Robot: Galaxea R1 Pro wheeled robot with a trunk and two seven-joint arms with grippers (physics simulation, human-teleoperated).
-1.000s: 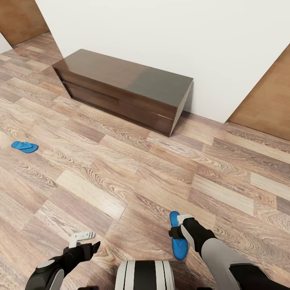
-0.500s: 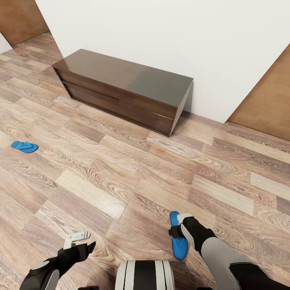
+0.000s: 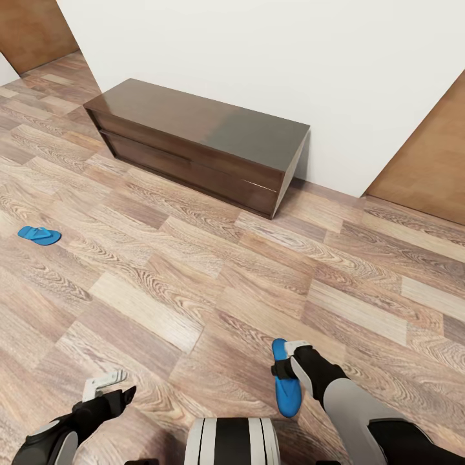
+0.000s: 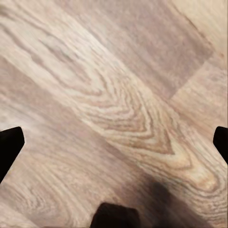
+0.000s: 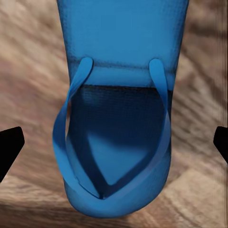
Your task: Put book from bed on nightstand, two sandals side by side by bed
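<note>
The right end effector (image 3: 289, 361) sits low over the wood-plank floor (image 3: 194, 271), right at a blue sandal (image 3: 284, 384) that lies flat on the planks close in front of the robot's base (image 3: 232, 441). In the right wrist view that sandal (image 5: 118, 118) sits between the two dark fingertips (image 5: 9, 147), which show far apart at the picture's edges, so the fingers are spread wide on either side of it and not clamped on it; its straps and toe post face up.

The left end effector (image 3: 103, 385) hangs above bare floor, well apart from the near sandal. In the left wrist view its dark fingertips (image 4: 9, 147) stand at the opposite edges with plain wood grain (image 4: 118, 118) between them, so it is spread and holds nothing.

A second sandal (image 3: 39, 235) lies flat on the floor far off on the left side, well apart from the first.

Farther out, a low glossy dark brown bench (image 3: 200, 145) with drawer-like fronts stands against the white wall (image 3: 271, 58). Brown wood panels (image 3: 426, 174) flank that wall.
</note>
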